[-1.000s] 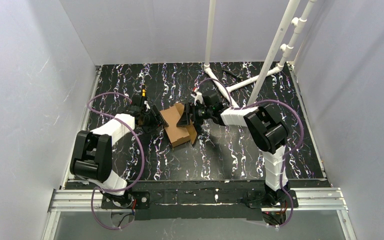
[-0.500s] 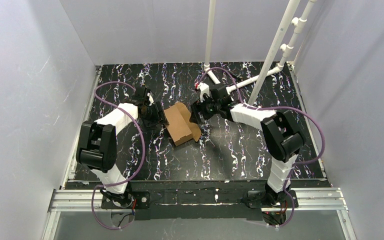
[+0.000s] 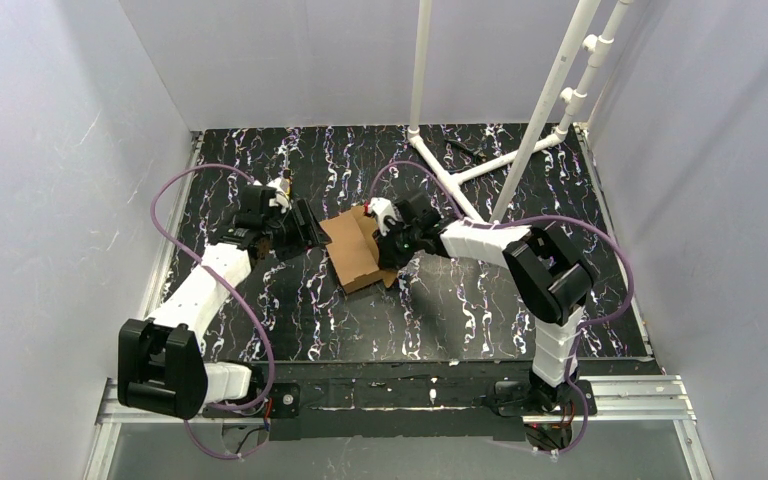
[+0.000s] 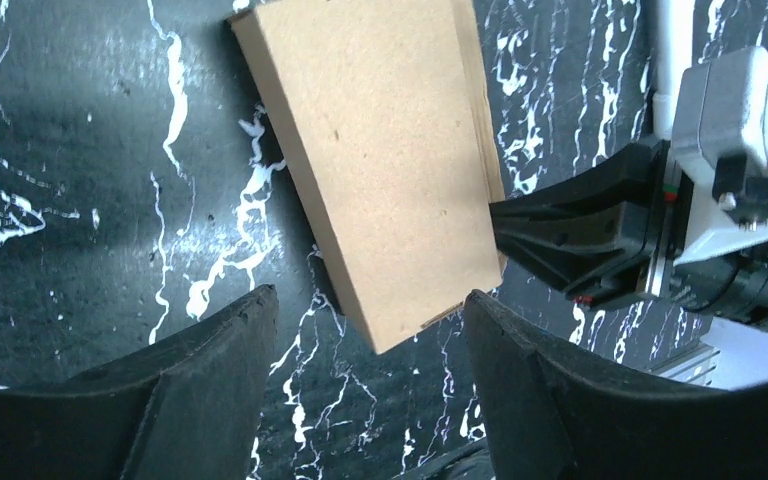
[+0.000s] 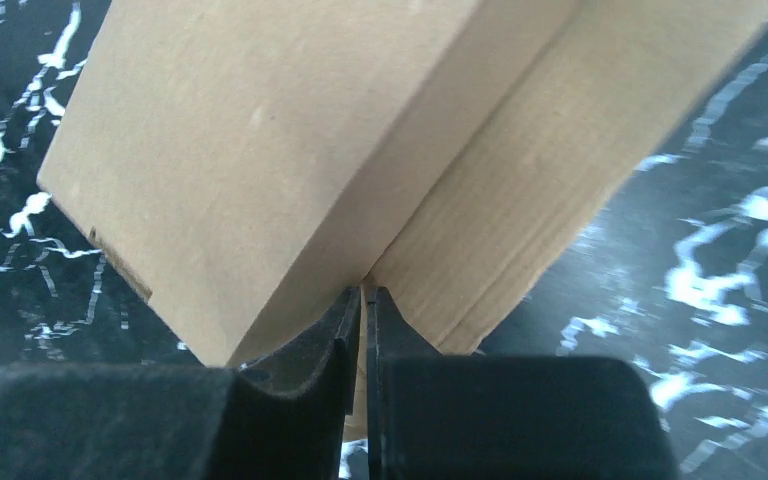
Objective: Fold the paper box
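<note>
The paper box (image 3: 352, 250) lies flat on the black, white-veined surface (image 3: 480, 300), near its middle, as a closed brown cardboard slab turned at a slant to the surface's edges. One long flap sticks out along the box's right side.

The left pincer (image 4: 368, 305) sits just to the left of the box, well above the surface. Its two dark fingers (image 4: 215, 380) are spread wide. In the left wrist view one corner of the box reaches into the gap between them, and neither finger appears to touch the cardboard.

The right pincer (image 5: 364, 295) comes at the box from its right side. Its fingers (image 5: 300, 370) are pressed almost together, with only a narrow slit left, and their tips meet the box right at the crease where the narrow side wall joins the flap. A thin brown strip shows inside the slit, so the pincer looks to be pinching a thin edge of the box's cardboard. The left wrist view shows the same tips drawn to a point against the box's right edge.

Beyond the box, on its far right, stands a white pipe frame (image 3: 421, 70). Purple cables (image 3: 265, 300) loop along both arms on either side of the box.
</note>
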Controlling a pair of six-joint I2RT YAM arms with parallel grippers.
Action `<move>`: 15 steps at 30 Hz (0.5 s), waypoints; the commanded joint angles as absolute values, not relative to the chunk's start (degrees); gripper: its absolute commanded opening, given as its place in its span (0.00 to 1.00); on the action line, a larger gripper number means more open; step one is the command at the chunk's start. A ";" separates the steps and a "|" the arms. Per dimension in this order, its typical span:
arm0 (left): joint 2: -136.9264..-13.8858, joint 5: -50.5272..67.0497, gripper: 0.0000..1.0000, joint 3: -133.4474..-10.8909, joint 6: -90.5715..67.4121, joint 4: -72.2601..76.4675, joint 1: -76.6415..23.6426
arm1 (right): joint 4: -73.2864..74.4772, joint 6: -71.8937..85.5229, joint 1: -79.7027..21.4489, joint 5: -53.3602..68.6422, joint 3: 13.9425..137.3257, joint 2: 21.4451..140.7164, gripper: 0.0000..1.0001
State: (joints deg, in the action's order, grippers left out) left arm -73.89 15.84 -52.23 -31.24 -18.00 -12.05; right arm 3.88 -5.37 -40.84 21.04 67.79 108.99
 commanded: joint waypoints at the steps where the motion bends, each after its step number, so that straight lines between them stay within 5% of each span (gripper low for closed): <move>1: -72.54 18.49 0.66 -49.45 -30.35 -17.64 -10.96 | 3.97 -3.01 -47.12 22.50 68.91 109.89 0.15; 10: -73.90 19.92 0.62 -51.59 -26.17 -20.65 -10.96 | 5.76 -4.61 -50.62 20.65 69.68 109.64 0.16; 15: -78.21 23.31 0.61 -57.31 -19.65 -23.11 -10.97 | 13.20 -20.34 -46.02 20.95 70.15 103.75 0.21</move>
State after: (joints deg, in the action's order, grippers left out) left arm -75.57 19.68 -51.72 -26.28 -20.36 -11.25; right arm 6.52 -7.62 -50.39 21.28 67.81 109.73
